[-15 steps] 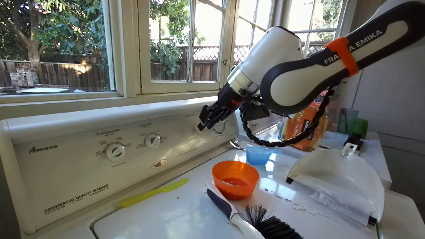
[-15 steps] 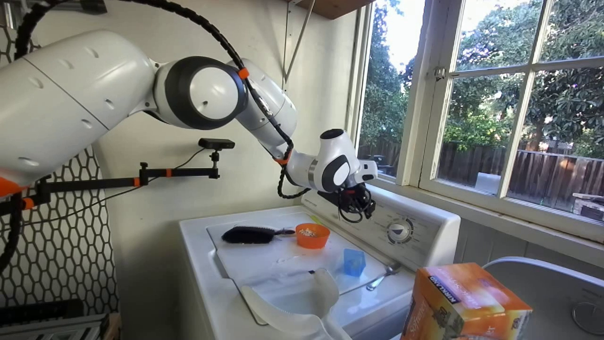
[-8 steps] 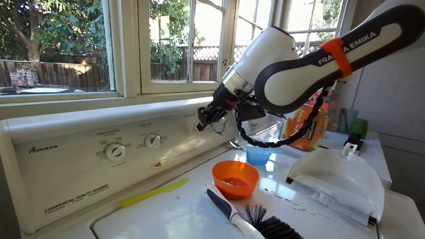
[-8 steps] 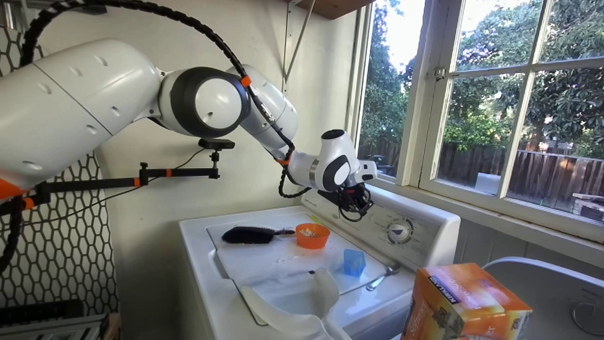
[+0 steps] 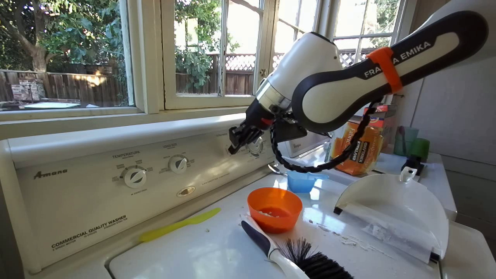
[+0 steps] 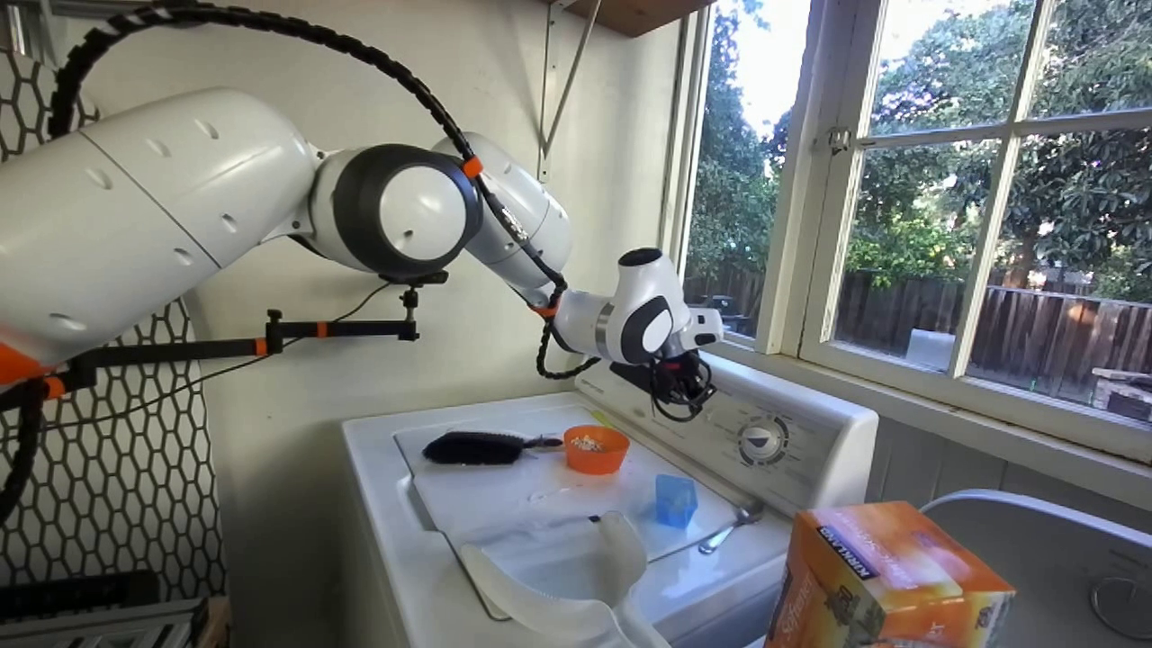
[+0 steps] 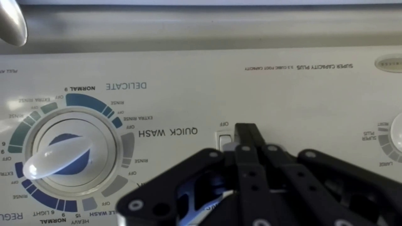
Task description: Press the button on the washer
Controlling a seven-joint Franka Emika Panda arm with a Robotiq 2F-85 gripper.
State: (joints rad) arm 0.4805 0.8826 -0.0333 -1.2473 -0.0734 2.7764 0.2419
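Note:
The washer's sloped control panel (image 5: 89, 186) shows in both exterior views, also here (image 6: 814, 459). In the wrist view, upside down, a small white rocker button (image 7: 225, 139) sits under an "OFF" label, right of a large cycle dial (image 7: 70, 153). My gripper (image 7: 246, 127) is shut with its fingertips together and nothing between them. The tips appear just right of the button, and the gripper hides the button's lower part. Whether the tips touch the panel cannot be told. In both exterior views the gripper (image 5: 233, 143) hangs before the panel, also here (image 6: 702, 396).
On the washer lid stand an orange bowl (image 5: 274, 213), a blue scoop (image 5: 302, 182), a brush (image 5: 321, 265), a white dustpan (image 5: 399, 201) and a yellow-green knife (image 5: 180, 224). A spoon (image 6: 733, 526) lies near the panel. A softener box (image 6: 900, 576) stands beside. Windows rise behind.
The arm's elbow has come down a little. In an exterior view the gripper has shifted slightly left along the panel. It has shut. The objects on the lid have not moved.

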